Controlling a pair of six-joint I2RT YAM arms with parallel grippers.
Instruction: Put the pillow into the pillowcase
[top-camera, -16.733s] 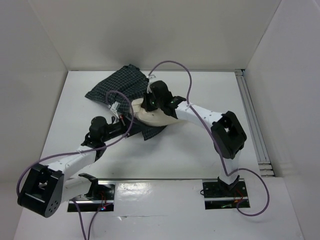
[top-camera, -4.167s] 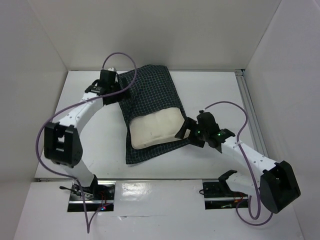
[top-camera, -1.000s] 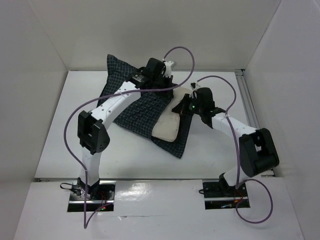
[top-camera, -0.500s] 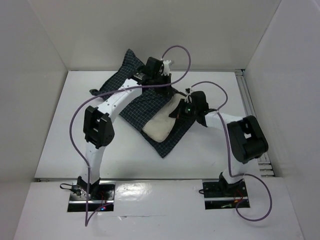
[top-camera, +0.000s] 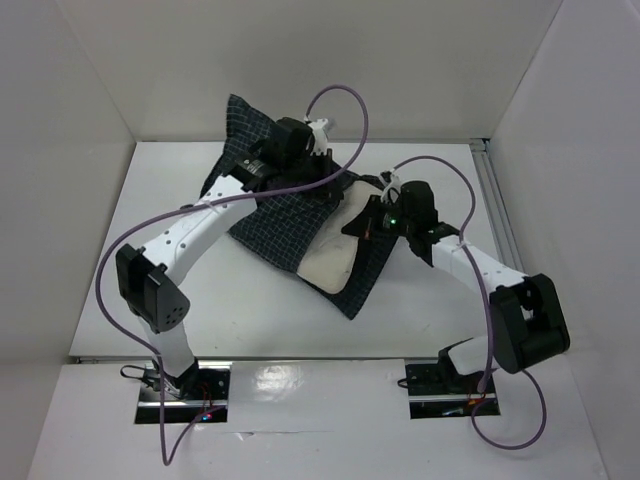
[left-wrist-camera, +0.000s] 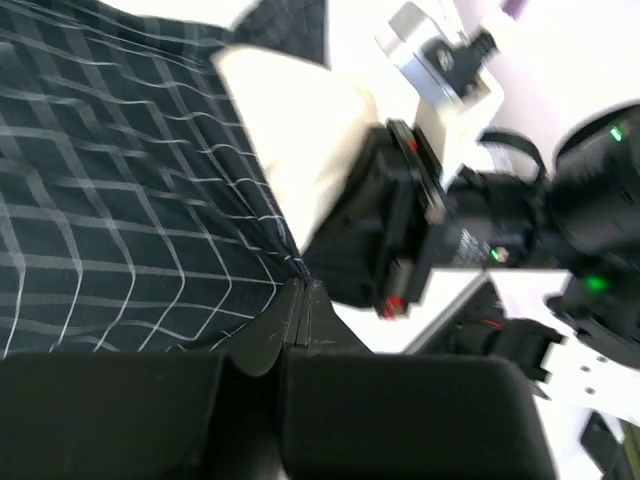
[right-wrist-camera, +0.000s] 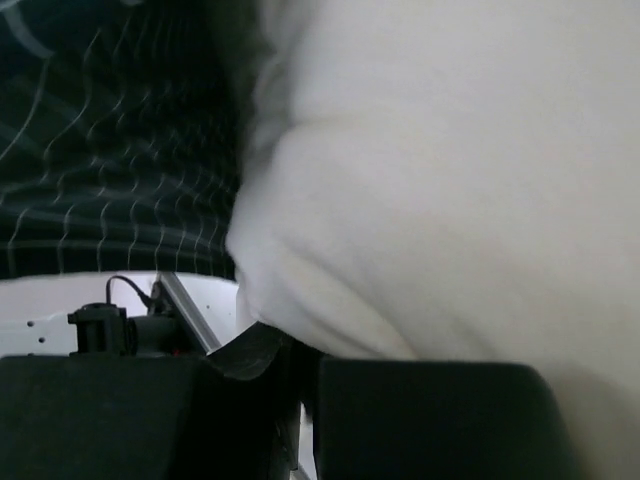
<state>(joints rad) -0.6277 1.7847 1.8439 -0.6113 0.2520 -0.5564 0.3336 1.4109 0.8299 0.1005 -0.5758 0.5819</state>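
The left pincer (left-wrist-camera: 300, 300) is clamped tight on a fold of the pillowcase (left-wrist-camera: 120, 200); in its wrist view the checked cloth spreads away toward 10 o'clock. The right pincer (right-wrist-camera: 298, 368) has its jaws close together beneath the bulge of the pillow (right-wrist-camera: 450, 170) — whether it pinches anything I cannot tell. From above, the pillow's bare end shows at 5 o'clock of the left pincer, with the case over the rest. The bundle is held up off the surface (top-camera: 250, 310) toward 12 o'clock — one case corner raised at 11 o'clock.
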